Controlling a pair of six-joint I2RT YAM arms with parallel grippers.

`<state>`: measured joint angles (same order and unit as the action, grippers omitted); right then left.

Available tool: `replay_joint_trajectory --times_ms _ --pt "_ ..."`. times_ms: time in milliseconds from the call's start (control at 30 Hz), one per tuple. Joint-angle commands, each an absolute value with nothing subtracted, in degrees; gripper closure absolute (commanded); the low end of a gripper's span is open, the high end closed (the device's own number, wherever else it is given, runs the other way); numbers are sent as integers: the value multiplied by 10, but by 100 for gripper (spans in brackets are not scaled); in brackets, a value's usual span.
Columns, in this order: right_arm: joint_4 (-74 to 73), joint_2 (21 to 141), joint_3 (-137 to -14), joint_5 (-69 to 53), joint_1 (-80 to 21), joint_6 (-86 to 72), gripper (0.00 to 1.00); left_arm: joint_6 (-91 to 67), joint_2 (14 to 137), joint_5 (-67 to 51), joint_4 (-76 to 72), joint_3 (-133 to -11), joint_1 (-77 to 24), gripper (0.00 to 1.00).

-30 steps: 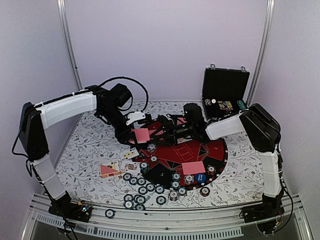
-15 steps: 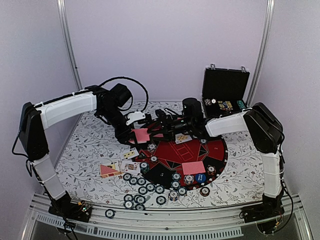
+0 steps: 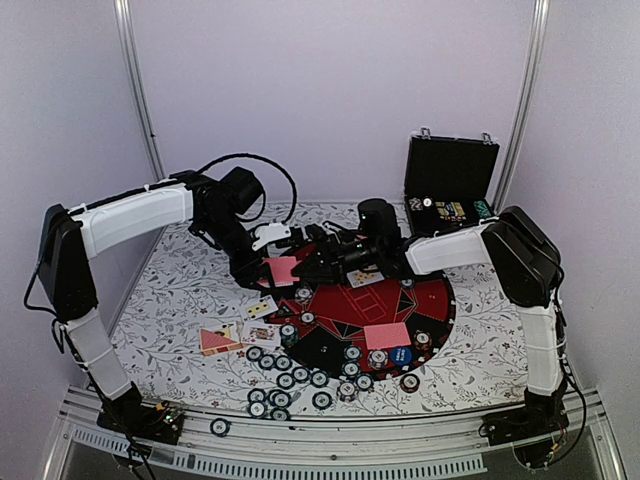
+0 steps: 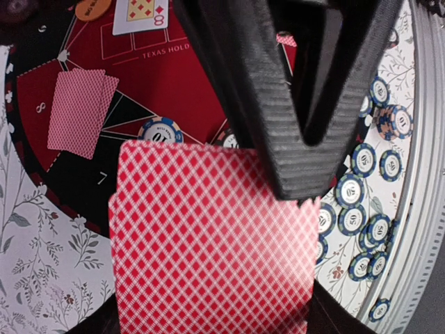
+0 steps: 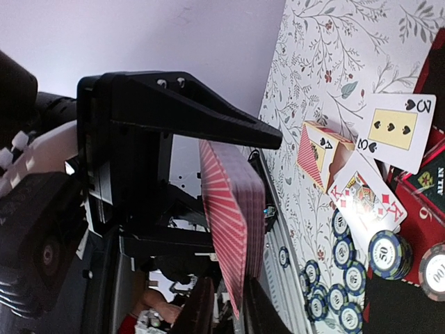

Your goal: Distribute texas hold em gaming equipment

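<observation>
Lone chip (image 3: 219, 426): on the near rail, apart from the others.
Chips (image 3: 285, 378): clustered on the tabletop (image 3: 170, 300) by the near-left rim of the mat (image 3: 437, 300); a few lie on the mat itself.
Open cards (image 3: 262, 307): face up on the tabletop left of the mat. Only the right wrist view reads them: three of spades (image 5: 396, 129), king of diamonds (image 5: 365, 196).
Dealt pair (image 3: 387, 335): face down on the mat's near side, with the blue button (image 3: 400, 355) just beside.
Deck (image 3: 283, 269): held above the mat's left rim. The left wrist view shows its red backs; the right wrist view shows it edge-on, a thick stack.
Left end effector (image 3: 274, 260): clamped on the deck.
Right end effector (image 3: 310, 262): fingers (image 5: 201, 306) stand either side of the deck's edge, close in. They are still closing, not gripping yet.
Second pair (image 4: 78, 111): face down, fanned, on the mat, seen in the left wrist view only. Eight of diamonds (image 4: 139, 10) and orange button (image 4: 92, 7) are near it.
Case (image 3: 450, 185): open, lid upright, far right.
</observation>
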<state>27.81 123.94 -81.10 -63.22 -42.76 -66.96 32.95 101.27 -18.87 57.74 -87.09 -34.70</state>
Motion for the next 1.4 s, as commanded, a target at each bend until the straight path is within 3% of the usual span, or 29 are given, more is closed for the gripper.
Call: replay_joint_trajectory --times_ms 0,100,967,1233,1367 --pt "274 1246 -827 -636 -430 -664 92 329 1004 -199 572 -886 -344 85" --pt "273 1240 -823 -637 -425 -663 100 329 1002 -197 572 -885 -345 85" --pt "210 1162 -756 -646 -366 -591 100 331 1001 -185 587 -875 -345 83" --pt "84 1132 -754 -625 -324 -493 100 331 1001 -174 590 -866 -344 84" --pt "-98 1104 -791 -547 -305 -385 100 331 996 -172 590 -862 -343 84"
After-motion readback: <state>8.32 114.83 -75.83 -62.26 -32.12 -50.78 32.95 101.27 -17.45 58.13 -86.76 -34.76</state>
